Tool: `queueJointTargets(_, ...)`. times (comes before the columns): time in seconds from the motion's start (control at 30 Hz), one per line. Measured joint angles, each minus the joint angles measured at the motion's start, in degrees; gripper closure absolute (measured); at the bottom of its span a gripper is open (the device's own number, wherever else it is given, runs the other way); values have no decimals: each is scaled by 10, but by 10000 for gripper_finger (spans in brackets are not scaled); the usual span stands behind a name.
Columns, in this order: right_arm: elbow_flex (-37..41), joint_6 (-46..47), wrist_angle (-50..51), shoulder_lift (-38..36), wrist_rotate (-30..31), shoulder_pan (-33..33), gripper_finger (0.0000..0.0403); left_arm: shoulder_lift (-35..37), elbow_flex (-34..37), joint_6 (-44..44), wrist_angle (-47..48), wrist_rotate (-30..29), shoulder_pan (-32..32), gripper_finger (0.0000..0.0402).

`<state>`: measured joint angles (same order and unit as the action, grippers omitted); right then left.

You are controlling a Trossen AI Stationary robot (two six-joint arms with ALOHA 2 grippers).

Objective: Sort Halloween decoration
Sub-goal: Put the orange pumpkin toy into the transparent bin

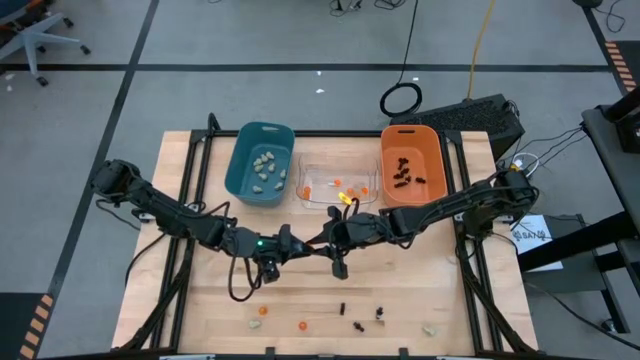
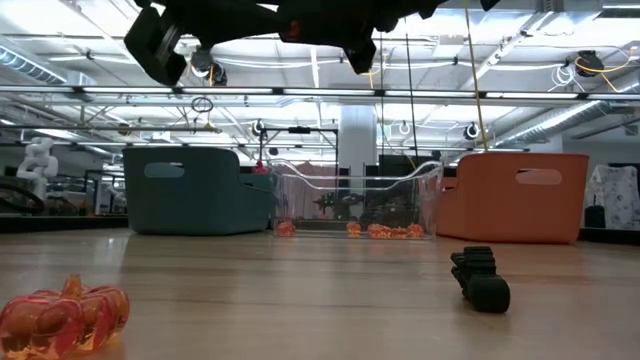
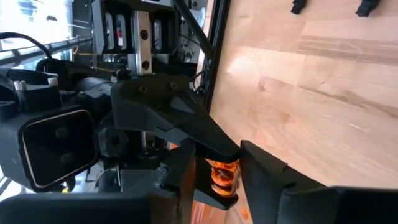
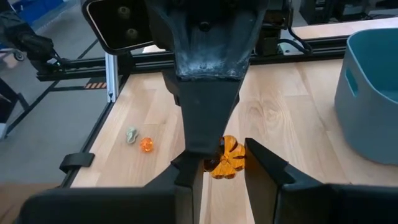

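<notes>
A small orange pumpkin trinket (image 4: 231,157) hangs in mid-air over the table's middle, between both grippers. My left gripper (image 1: 297,246) reaches in from the left and my right gripper (image 1: 325,238) from the right; they meet tip to tip, each shut on the trinket. Loose trinkets lie on the wood near the front edge: orange ones (image 1: 263,311), black ones (image 1: 358,323) and a pale lump (image 1: 430,329). Another orange trinket (image 2: 65,315) and a black one (image 2: 480,280) show close in the low view. My left gripper pinches the orange trinket (image 3: 222,177) between its two fingertips, reaching roughly level from the table's left. The trinket is clear of the table. My right gripper pinches the same trinket (image 4: 233,163) between its two fingertips, roughly level from the table's right, opposite the left gripper's finger (image 4: 205,124).
Three bins stand in a row at the far side: a teal bin (image 1: 238,170) with pale lumps, a clear bin (image 1: 335,170) with orange pieces, an orange bin (image 1: 437,165) with black pieces. Bare wood lies between the bins and the loose trinkets.
</notes>
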<state>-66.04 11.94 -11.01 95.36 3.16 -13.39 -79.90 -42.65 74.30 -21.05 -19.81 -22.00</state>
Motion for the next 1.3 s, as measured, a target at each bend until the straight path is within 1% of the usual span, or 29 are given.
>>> queueJointTargets(0.13, 0, 0, -4, 0, 0, 0, 332, 0, 0, -5, 3, 1, 1, 271)
queueJointTargets(0.23, 0, 4, -13, 1, -3, 0, 332, -1, 0, -4, 6, -18, 3, 260)
queueJointTargets(0.43, -2, 12, -15, 1, -3, 0, 332, -1, 0, 6, 10, -15, 3, 261)
queueJointTargets(0.6, -2, 18, -12, 1, -4, 0, 332, 0, -1, 12, 22, -14, 3, 291)
queueJointTargets(0.83, -1, 22, -9, 1, -4, 3, 332, 0, -1, 10, 27, -13, 3, 371)
queueJointTargets(0.9, -1, 21, -7, 1, -2, 3, 329, 0, -1, 10, 27, -12, 3, 383)
queueJointTargets(0.97, -1, 22, -3, 1, 10, 2, 319, 0, -1, 10, 27, -13, 3, 383)
queueJointTargets(1.03, -1, 17, 7, -1, 28, 3, 298, 0, -1, 10, 27, -13, 3, 383)
queueJointTargets(1.17, -1, -7, 59, -22, 66, 2, 239, -1, 0, -1, 30, -17, 4, 383)
queueJointTargets(1.3, -1, -23, 134, -64, 73, 3, 182, -1, 0, -28, 29, -12, 3, 381)
